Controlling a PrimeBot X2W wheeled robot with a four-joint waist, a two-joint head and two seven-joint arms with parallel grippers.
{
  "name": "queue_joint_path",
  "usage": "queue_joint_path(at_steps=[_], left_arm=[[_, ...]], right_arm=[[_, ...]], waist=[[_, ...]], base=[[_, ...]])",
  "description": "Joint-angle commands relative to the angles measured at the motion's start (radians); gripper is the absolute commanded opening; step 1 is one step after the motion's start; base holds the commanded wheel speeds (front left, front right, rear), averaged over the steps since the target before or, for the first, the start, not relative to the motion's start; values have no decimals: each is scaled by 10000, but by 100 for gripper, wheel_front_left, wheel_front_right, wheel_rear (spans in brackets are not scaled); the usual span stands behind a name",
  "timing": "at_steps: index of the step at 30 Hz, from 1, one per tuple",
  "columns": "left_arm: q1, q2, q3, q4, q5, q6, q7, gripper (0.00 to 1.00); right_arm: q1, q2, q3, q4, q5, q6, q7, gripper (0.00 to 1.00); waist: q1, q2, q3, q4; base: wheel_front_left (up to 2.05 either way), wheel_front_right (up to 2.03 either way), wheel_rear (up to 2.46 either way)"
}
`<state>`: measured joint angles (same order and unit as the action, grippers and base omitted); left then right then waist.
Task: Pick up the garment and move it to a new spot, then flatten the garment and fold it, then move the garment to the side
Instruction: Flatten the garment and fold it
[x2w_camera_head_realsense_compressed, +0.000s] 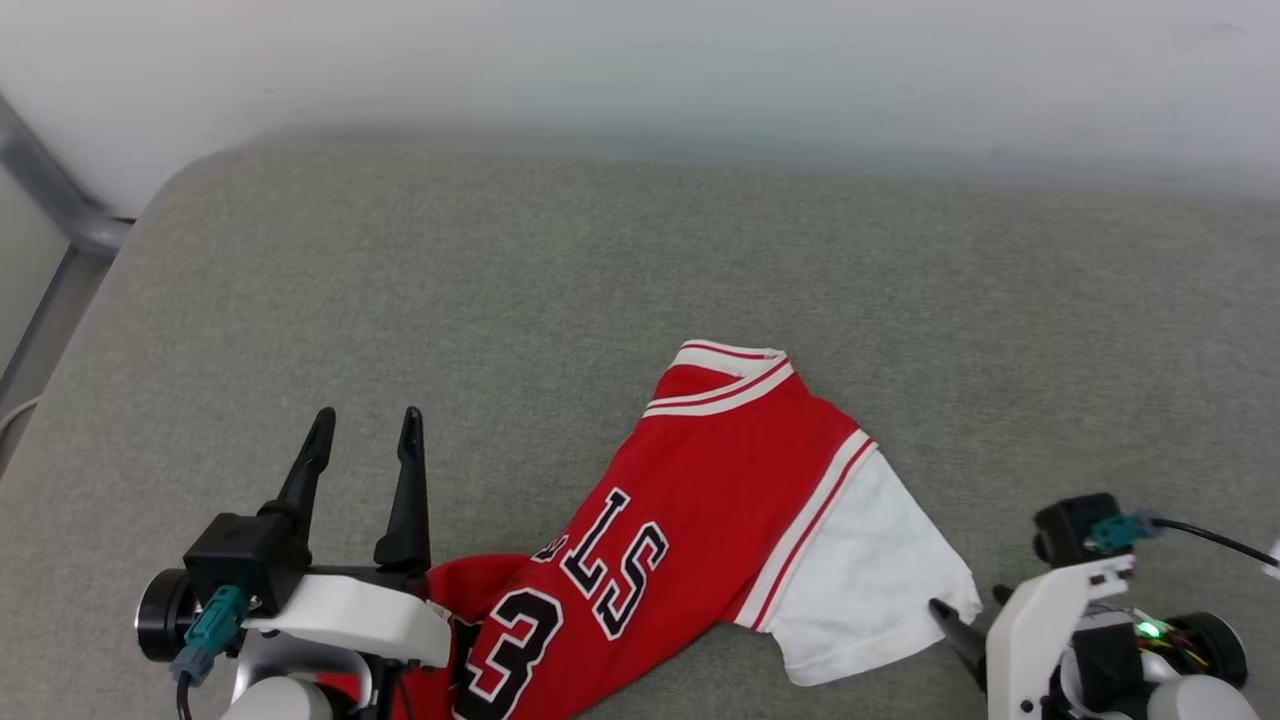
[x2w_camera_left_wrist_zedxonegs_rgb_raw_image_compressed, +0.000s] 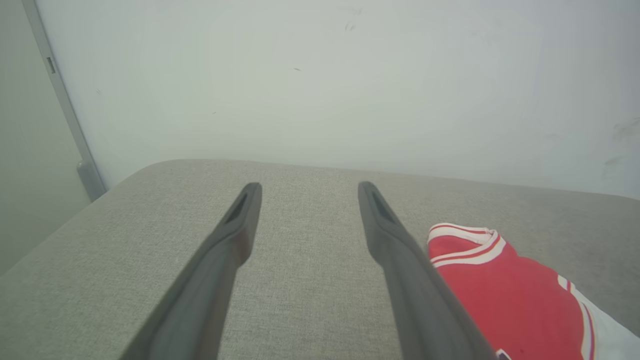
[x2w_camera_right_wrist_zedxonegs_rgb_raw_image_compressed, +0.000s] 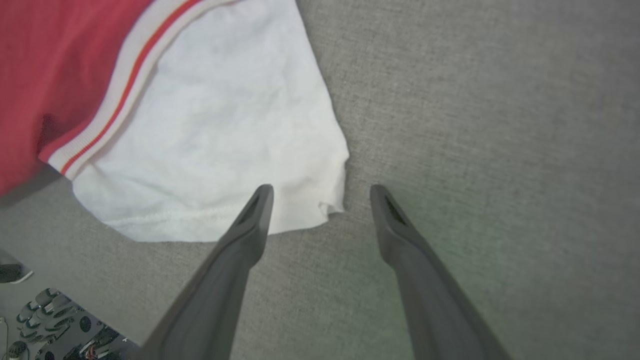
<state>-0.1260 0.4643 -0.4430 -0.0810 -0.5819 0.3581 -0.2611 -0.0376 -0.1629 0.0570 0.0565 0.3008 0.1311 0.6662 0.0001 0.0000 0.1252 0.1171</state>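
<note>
The garment (x2w_camera_head_realsense_compressed: 720, 500), a red jersey with black white-outlined lettering, lies crumpled on the grey cushion (x2w_camera_head_realsense_compressed: 600, 260), collar toward the back and one white sleeve (x2w_camera_head_realsense_compressed: 870, 570) spread to the right. Its lower part runs under my left arm at the bottom edge. My left gripper (x2w_camera_head_realsense_compressed: 365, 425) is open, just left of the shirt, fingers pointing away over bare fabric; in the left wrist view the garment (x2w_camera_left_wrist_zedxonegs_rgb_raw_image_compressed: 505, 290) lies right of the left gripper (x2w_camera_left_wrist_zedxonegs_rgb_raw_image_compressed: 307, 187). My right gripper (x2w_camera_right_wrist_zedxonegs_rgb_raw_image_compressed: 320, 189) is open, hovering at the corner of the white sleeve (x2w_camera_right_wrist_zedxonegs_rgb_raw_image_compressed: 225, 130), holding nothing.
A pale wall (x2w_camera_head_realsense_compressed: 640, 70) rises behind the cushion. A grey metal frame (x2w_camera_head_realsense_compressed: 55, 200) stands at the far left beside the cushion's rounded corner. Bare cushion stretches behind and to both sides of the shirt.
</note>
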Motion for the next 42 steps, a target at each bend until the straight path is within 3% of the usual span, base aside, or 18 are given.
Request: queue_joint_path(at_steps=[1, 9, 10, 11, 12, 21, 27, 36, 42], left_arm=[[-61, -36, 44, 16, 68, -62, -54, 100], [-178, -626, 459, 376, 423, -633, -50, 100], [-184, -683, 504, 416, 471, -697, -50, 100], [-189, -749, 547, 461, 532, -770, -50, 100], [-179, -808, 576, 517, 570, -801, -50, 100], [169, -934, 922, 759, 827, -1103, -42, 100], [246, -795, 986, 789, 846, -1031, 28, 100], [349, -637, 921, 588, 845, -965, 235, 100], [355, -523, 933, 544, 802, -938, 331, 100]], right_arm=[[-151, -71, 117, 82, 32, -7, 76, 100], [-628, -630, 1169, 1389, 579, -7, 1367, 100], [-643, -602, 1237, 1464, 669, -6, 1413, 55], [-683, -628, 1349, 1515, 710, -4, 1492, 21], [-722, -650, 1453, 1550, 792, -2, 1550, 0], [-1767, -1273, 935, 57, 687, -9, 640, 0], [-1523, -1536, -516, -868, 187, -10, 763, 0], [239, -854, -3746, -498, -11, -9, 593, 0], [782, -199, -5060, 703, -195, -9, -51, 0]], waist=[[-1, 0, 171, 176], [-1, 0, 548, 552], [-1, 0, 558, 565], [-1, 0, 562, 570], [-1, 0, 554, 569], [-1, 0, 111, -13], [-1, 0, -97, -499], [-1, 0, -96, -770], [-1, 0, 1, -862]], base=[[0, 0, 0], [0, 0, 0], [0, 0, 0], [0, 0, 0], [0, 0, 0], [0, 0, 0], [0, 0, 0], [0, 0, 0], [0, 0, 0]])
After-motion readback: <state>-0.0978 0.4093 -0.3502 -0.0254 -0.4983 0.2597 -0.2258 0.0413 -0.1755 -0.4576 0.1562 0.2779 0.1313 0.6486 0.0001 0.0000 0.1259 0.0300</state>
